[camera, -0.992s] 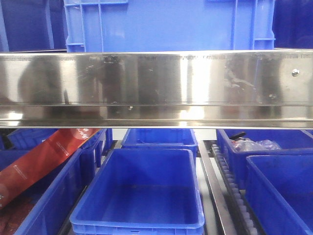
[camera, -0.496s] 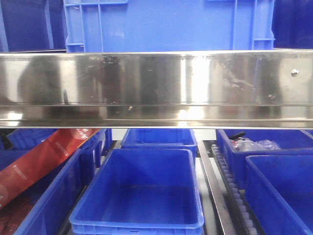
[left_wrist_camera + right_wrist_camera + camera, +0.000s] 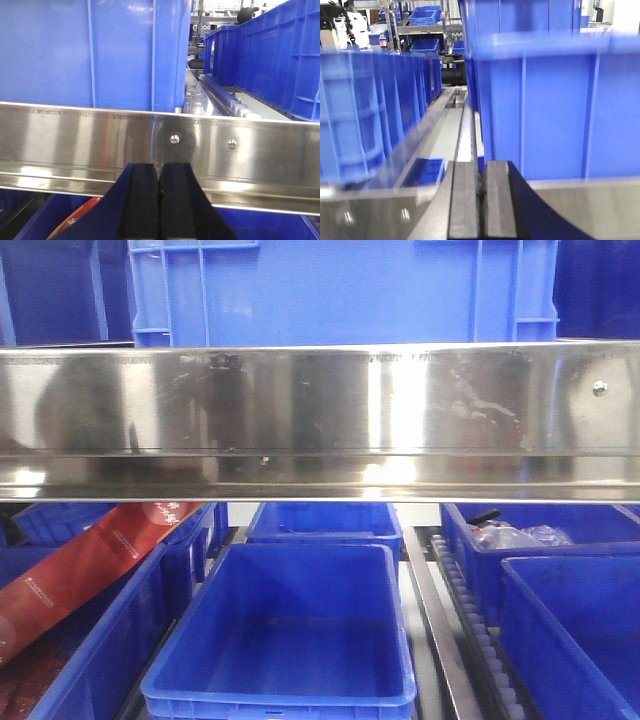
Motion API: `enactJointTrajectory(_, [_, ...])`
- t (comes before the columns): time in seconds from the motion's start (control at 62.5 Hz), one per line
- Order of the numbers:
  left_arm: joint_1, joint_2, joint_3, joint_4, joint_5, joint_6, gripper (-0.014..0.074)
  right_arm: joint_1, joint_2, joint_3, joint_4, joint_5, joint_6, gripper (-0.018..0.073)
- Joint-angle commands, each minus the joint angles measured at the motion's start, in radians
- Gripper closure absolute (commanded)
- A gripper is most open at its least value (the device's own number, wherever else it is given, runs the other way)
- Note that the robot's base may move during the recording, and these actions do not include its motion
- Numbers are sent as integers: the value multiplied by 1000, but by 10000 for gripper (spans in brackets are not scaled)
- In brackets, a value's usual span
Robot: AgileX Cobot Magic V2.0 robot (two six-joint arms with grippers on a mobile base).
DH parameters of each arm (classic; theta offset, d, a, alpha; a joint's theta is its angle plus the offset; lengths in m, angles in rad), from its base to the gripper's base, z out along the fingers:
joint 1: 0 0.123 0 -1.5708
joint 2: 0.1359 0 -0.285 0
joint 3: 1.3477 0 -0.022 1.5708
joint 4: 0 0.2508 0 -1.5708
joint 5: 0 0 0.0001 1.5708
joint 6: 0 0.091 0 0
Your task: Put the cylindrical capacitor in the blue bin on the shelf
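Your left gripper has its two black pads pressed flat together with nothing between them, sitting just in front of the shelf; two screws sit in the shiny rail right above the pads. Your right gripper is likewise clenched, its grey pads meeting along a thin seam; something small may sit in that seam, but you cannot tell what it is. You cannot make out the cylindrical capacitor in any view.

Past the left gripper, a large blue crate stands on the upper tier, touching the rail, with a white roller track running beside it. Ahead of the right gripper, another tall blue crate fills the right side of the view, out of focus.

In the front view, the steel front rail spans the whole width, smeared and reflective, with one screw near its right end. Below it, an open blue bin sits in the middle with a bare floor. To its left, a red strip leans across a neighbouring bin; it carries white print too small for you to read. At the right, a bin holding clear plastic bags stands beyond a roller track
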Motion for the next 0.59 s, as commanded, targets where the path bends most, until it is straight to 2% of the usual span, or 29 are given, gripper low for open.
enactJointTrajectory(0.0, [5, -5, -1, 1, -20, -4, 708, -6, -34, 71, -11, -52, 4, 713])
enactJointTrajectory(0.256, [5, -5, -1, 1, -20, -4, 708, -1, -82, 206, -39, -76, 4, 713])
enactJointTrajectory(0.336, [5, -5, -1, 1, -20, -4, 708, 6, -82, 206, -41, -113, 4, 713])
enactJointTrajectory(0.576, [5, -5, -1, 1, -20, -4, 708, 31, -82, 206, -93, -76, 4, 713])
